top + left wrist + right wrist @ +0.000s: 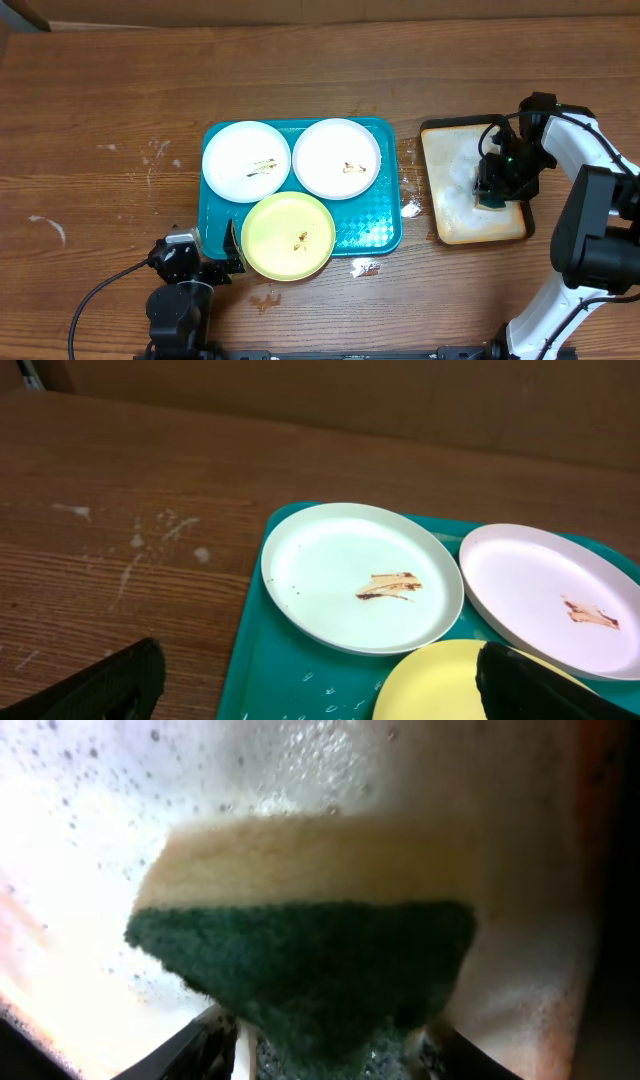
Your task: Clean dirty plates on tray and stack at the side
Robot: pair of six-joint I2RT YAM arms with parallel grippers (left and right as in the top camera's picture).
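Observation:
Three plates lie on the teal tray [365,215]: a white plate [246,161] at the back left, a second white plate [336,158] at the back right, and a pale yellow plate [288,235] in front. Each carries a small dark smear. My left gripper [220,262] stands open at the tray's near left corner. In the left wrist view the left gripper [325,698] straddles the tray rim [262,660] and the yellow plate's edge [430,680], holding nothing. My right gripper [492,192] is over the small beige tray, and the right gripper [330,1055] pinches the green sponge [310,950].
The beige dark-rimmed tray [450,215] right of the teal tray holds white foam [90,870]. Small wet spots [410,208] lie between the two trays. Bare wooden table [100,120] stretches to the left and behind. A cable [100,290] runs by the left arm.

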